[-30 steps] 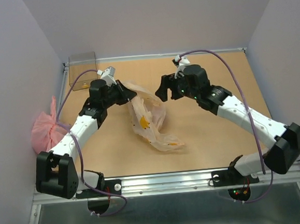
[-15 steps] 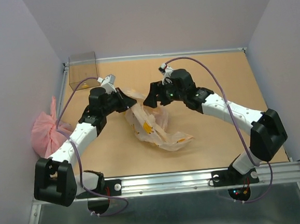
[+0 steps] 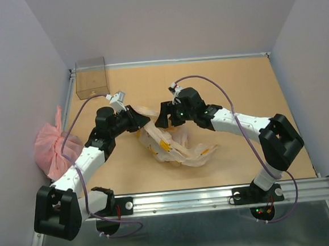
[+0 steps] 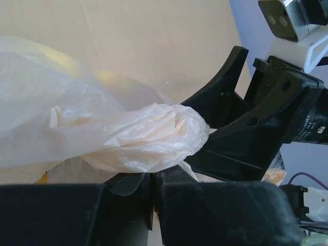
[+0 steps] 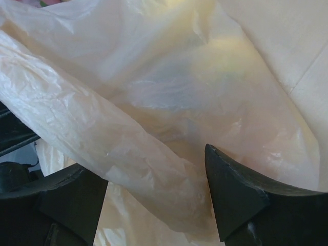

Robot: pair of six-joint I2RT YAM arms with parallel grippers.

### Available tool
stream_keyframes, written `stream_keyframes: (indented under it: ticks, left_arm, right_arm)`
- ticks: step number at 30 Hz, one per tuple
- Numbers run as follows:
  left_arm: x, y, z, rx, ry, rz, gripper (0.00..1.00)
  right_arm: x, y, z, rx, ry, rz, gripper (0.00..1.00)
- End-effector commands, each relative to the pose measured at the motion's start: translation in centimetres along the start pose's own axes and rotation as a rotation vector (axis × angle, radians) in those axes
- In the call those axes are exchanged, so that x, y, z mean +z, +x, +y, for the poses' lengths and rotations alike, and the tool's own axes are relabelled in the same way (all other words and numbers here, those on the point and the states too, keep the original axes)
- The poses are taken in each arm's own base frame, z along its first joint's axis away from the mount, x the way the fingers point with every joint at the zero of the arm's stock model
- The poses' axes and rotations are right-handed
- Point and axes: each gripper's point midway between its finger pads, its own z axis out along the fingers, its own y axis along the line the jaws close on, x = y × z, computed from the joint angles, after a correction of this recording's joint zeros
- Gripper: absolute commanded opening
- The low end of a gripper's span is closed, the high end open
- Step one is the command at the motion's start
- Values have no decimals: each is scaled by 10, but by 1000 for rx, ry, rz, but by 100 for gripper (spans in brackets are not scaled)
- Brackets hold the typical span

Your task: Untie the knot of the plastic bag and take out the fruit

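Now your left gripper (image 4: 156, 182) is clamped on the twisted neck of the plastic bag (image 3: 178, 149). Your right gripper (image 5: 154, 189) stands spread, straddling that thin, crinkly, translucent film. From above, the bag sprawls toward 5 o'clock. Bare table (image 3: 241, 88) opens toward 1 o'clock, and a clear box (image 3: 90, 77) sits at 11.

Two grippers are showing (left gripper (image 3: 144, 116), right gripper (image 3: 160, 120)), with one plastic bag (image 3: 181, 149), one pink bag (image 3: 49, 144) and one clear box (image 3: 91, 77).
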Motion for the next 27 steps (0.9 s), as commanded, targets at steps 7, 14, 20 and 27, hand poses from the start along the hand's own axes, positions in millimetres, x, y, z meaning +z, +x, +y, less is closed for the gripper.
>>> stream_keyframes:
  ticks: [7, 14, 20, 27]
  left_arm:
    - [-28, 22, -6, -25, 13, 8, 66]
    - [-46, 45, 1, -38, -29, 39, 73]
    - [-41, 58, 11, -50, -62, 84, 66]
    - [-28, 40, 11, -40, -74, 26, 14]
  right_arm:
    - [-2, 9, 15, -28, -36, -29, 77]
    - [0, 15, 20, -63, -21, -11, 77]
    - [9, 31, 16, -111, 29, 45, 77]
    - [14, 39, 1, -165, 127, 62, 73]
